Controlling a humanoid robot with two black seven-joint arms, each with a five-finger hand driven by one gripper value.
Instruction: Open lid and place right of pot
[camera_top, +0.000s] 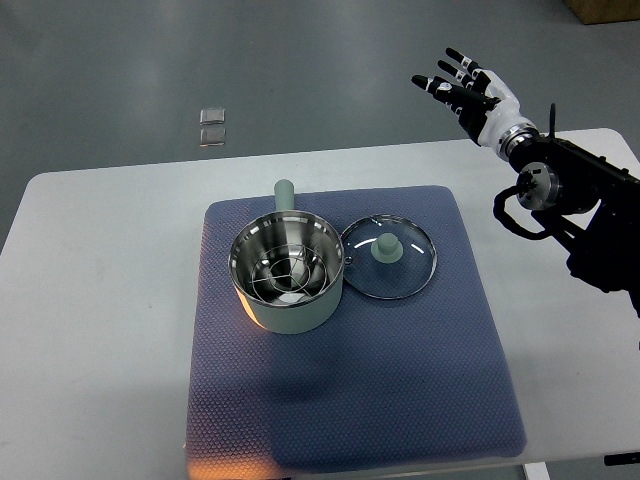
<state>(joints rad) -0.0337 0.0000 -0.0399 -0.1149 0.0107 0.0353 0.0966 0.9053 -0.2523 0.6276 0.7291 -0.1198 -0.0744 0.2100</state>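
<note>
Lying flat on the mat (350, 400) just right of the open pot (288, 270), the lid (389, 257) is looking placed, while the right hand (468, 88) is hovering spread-fingered and empty.

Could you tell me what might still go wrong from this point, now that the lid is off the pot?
1. The lid lies right against the pot, so it looks like a nudge to either could shift the other.
2. The right hand is raised and open beyond the table's far edge; bringing it back low might clip the lid's knob.
</note>
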